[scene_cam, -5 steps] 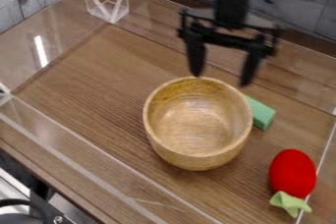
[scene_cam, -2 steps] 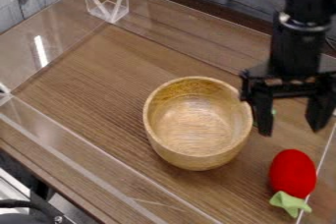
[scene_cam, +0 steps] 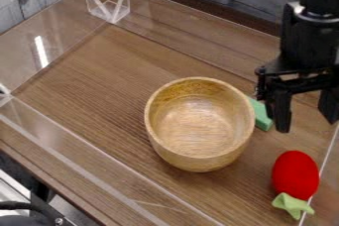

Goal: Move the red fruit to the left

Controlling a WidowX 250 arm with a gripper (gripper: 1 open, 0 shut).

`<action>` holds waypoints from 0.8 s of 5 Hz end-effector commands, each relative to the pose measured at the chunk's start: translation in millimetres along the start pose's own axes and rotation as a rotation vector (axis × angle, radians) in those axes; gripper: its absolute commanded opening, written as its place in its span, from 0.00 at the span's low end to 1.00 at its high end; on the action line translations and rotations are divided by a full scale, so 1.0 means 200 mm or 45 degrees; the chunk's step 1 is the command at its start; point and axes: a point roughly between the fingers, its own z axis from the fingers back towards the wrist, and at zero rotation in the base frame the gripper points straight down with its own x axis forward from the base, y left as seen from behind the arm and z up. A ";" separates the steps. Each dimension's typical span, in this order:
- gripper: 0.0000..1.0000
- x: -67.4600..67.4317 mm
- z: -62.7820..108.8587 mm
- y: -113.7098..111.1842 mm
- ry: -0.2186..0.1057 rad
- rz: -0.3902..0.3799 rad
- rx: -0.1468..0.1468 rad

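Observation:
The red fruit [scene_cam: 295,173], a strawberry-like toy with a pale green leafy cap, lies on the wooden table near the right front corner. My gripper [scene_cam: 307,107] hangs above and slightly behind it, open, with its two black fingers pointing down and nothing between them. It stands well clear of the fruit's top.
A round wooden bowl [scene_cam: 199,123] sits in the middle of the table, left of the fruit. A flat green block [scene_cam: 263,116] lies between the bowl and my left finger. Clear acrylic walls [scene_cam: 59,32] border the table.
My gripper has swung from behind the bowl to the right and forward, then a little further right. It stayed open. The fruit, bowl and block have not moved.

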 end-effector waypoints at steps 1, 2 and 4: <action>1.00 -0.04 0.04 -0.01 -0.036 -0.061 -0.070; 1.00 -0.06 -0.03 0.00 -0.037 -0.095 -0.063; 1.00 -0.04 -0.23 0.02 -0.051 -0.014 -0.083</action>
